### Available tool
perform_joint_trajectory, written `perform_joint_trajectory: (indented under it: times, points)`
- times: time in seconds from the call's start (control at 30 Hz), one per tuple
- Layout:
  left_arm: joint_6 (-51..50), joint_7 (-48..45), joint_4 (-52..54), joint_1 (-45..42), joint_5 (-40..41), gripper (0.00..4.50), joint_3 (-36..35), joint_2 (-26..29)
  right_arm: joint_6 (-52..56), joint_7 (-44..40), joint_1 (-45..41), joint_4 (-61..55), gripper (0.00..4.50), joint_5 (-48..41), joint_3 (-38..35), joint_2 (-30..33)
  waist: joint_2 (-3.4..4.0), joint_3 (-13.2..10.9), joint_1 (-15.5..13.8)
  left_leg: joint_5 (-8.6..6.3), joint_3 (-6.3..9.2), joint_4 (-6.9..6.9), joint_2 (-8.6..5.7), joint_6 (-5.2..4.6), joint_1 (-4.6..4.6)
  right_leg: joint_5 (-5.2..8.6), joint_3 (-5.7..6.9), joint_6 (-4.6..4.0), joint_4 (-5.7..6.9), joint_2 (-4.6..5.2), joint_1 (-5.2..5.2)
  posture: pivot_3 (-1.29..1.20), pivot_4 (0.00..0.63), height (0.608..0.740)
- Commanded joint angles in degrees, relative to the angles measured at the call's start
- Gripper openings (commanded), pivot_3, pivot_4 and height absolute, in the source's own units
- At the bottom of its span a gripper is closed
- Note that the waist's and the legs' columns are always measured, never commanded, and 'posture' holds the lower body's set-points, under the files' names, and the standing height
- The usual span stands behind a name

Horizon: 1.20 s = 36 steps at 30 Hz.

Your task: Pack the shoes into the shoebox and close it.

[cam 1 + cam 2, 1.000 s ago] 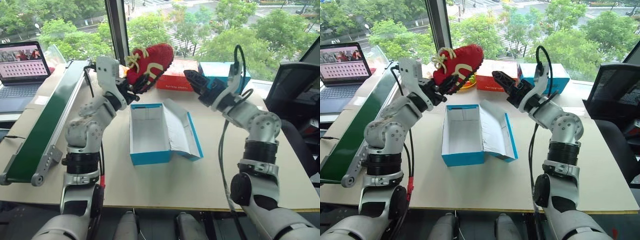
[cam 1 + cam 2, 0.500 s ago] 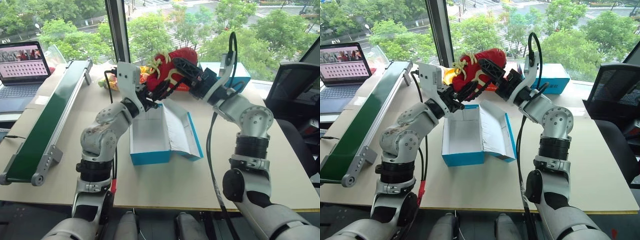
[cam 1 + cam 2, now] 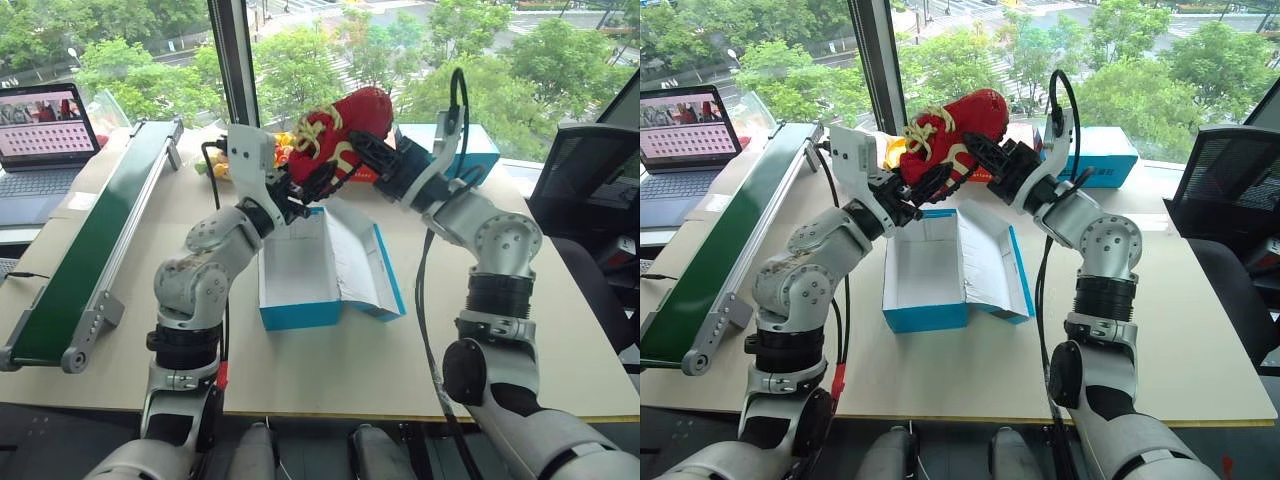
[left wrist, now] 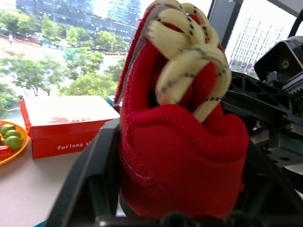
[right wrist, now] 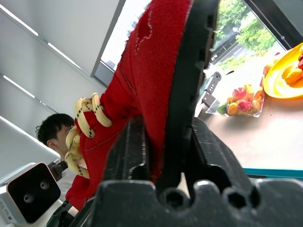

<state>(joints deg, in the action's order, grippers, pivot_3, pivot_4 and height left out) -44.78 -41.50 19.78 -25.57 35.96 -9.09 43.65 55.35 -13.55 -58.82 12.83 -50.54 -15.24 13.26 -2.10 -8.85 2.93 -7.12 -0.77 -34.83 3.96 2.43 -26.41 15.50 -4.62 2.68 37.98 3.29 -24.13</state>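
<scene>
Since a second ago, right gripper has clamped the red sneaker; left gripper gapes, above the tan table by windows.

Beige table; open blue shoebox; red box; laptop
</scene>
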Motion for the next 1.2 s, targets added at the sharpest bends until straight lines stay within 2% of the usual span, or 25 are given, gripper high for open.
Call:
perform_joint_trajectory:
  times: [0.03, 0.17, 0.3, 0.43, 0.67, 0.73, 1.03, 1.07, 1.2]
  points:
    - [2.5, -6.65, 1.99, 4.5, -0.94, 4.5, -2.72, 6.73, 6.02, 0.3, -1.88, -4.66, 0.3, 3.92, 8.34, 0.73, 0.02, -0.01, -0.01, 0.0, 0.0, 0.01, 0.01, 0.0, 0.0, 0.01, 0.0, -0.02, 0.0, 0.0, -0.01, 0.0, 0.15, 0.74]
    - [3.46, -10.11, 4.39, 8.7, -0.52, 4.5, -2.69, 9.92, 9.28, 0.57, 0.29, -5.85, 0.3, 9.31, 15.31, 1.6, 0.03, -0.05, -0.5, 0.0, -0.02, 0.07, 0.03, 0.0, -0.01, 0.05, 0.0, -0.08, -0.01, 0.01, -0.06, 0.0, 0.15, 0.74]
    - [3.44, -9.44, 6.06, 10.05, -0.71, 4.5, -2.4, 9.61, 9.29, -0.15, 2.87, -5.0, 0.3, 14.9, 21.19, 2.16, 0.02, -0.06, -0.96, 0.0, -0.02, 0.03, 0.02, 0.01, -0.02, 0.05, 0.07, -0.08, -0.04, 0.05, -0.02, 0.0, 0.15, 0.74]
    - [3.21, -8.5, 7.31, 10.8, -0.83, 4.5, -2.16, 9.08, 6.31, -3.51, 5.21, -4.1, 0.3, 22.06, 29.2, 4.1, 0.02, -0.06, -0.68, 0.0, -0.03, 0.02, 0.03, 0.0, -0.02, 0.06, 0.06, -0.09, -0.01, 0.04, -0.04, 0.0, 0.15, 0.74]
    - [2.44, -6.85, 8.76, 11.43, -0.51, 4.5, -2.37, 8.5, -0.78, -6.97, 5.88, 1.25, 0.3, 32.39, 36.31, 4.15, 0.02, -0.06, -0.35, 0.0, -0.03, 0.02, 0.03, 0.0, -0.01, 0.06, 0.04, -0.09, 0.0, 0.02, -0.04, 0.0, 0.15, 0.74]
    - [2.22, -6.39, 9.08, 11.47, -0.32, 4.5, -2.4, 8.41, -1.58, -7.57, 5.65, 2.08, 1.29, 33.51, 35.96, 3.42, 0.02, -0.06, -0.42, 0.0, -0.03, 0.01, 0.04, 0.0, 0.03, 0.06, 0.04, -0.09, 0.03, 0.01, -0.02, 0.0, 0.15, 0.74]
    - [2.28, -5.32, 9.49, 11.94, 0.3, 4.5, -2.68, 8.17, -7.71, -4.36, 2.3, 4.32, 4.3, 38.7, 31.09, -0.97, 0.02, -0.06, -0.57, 0.0, -0.03, 0.01, 0.03, 0.0, 0.02, 0.06, 0.05, -0.09, 0.03, 0.02, -0.03, 0.0, 0.15, 0.74]
    - [2.38, -5.34, 9.42, 11.99, 0.36, 4.5, -2.67, 8.2, -8.48, -4.14, 1.94, 4.3, 4.49, 39.17, 30.67, -1.36, 0.02, -0.06, -0.51, 0.0, -0.03, 0.0, 0.03, 0.0, 0.02, 0.06, 0.05, -0.09, 0.04, 0.01, -0.03, 0.0, 0.15, 0.74]
    - [3.39, -5.07, 7.85, 12.35, -0.78, 4.5, -3.17, 8.57, -14.28, -5.17, 0.88, -0.86, 4.49, 37.92, 27.4, -4.32, 0.02, -0.06, -0.37, 0.0, -0.02, 0.02, 0.04, 0.0, 0.02, 0.06, 0.05, -0.09, 0.04, 0.01, -0.03, 0.0, 0.15, 0.74]
